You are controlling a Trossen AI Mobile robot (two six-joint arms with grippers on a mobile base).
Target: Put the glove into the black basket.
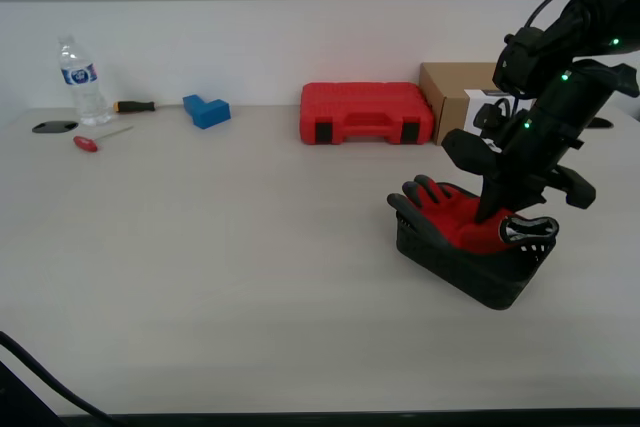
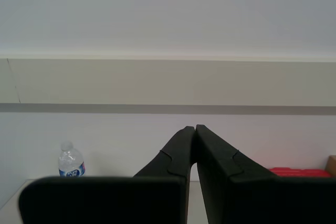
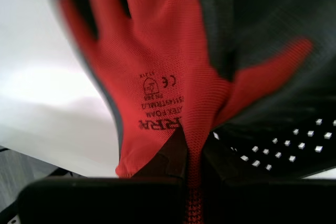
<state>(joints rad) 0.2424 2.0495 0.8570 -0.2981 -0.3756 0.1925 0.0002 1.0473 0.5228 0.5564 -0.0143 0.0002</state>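
The red glove (image 1: 455, 217) with black fingertips lies partly inside the black basket (image 1: 470, 272) at the exterior view's right; its fingers stick out over the basket's rim. My first gripper (image 1: 490, 215) reaches down into the basket. In the first wrist view my first gripper (image 3: 191, 140) is shut on a pinch of the glove (image 3: 157, 77), with the basket's holed wall (image 3: 294, 140) beside it. My second gripper (image 2: 195, 128) is shut and empty, pointing at the wall, away from the basket.
A red tool case (image 1: 367, 112) and a cardboard box (image 1: 455, 92) stand behind the basket. A blue block (image 1: 206, 110), two screwdrivers (image 1: 135, 105), a water bottle (image 1: 80, 82) and a black disc (image 1: 54, 127) are at the far left of the table.
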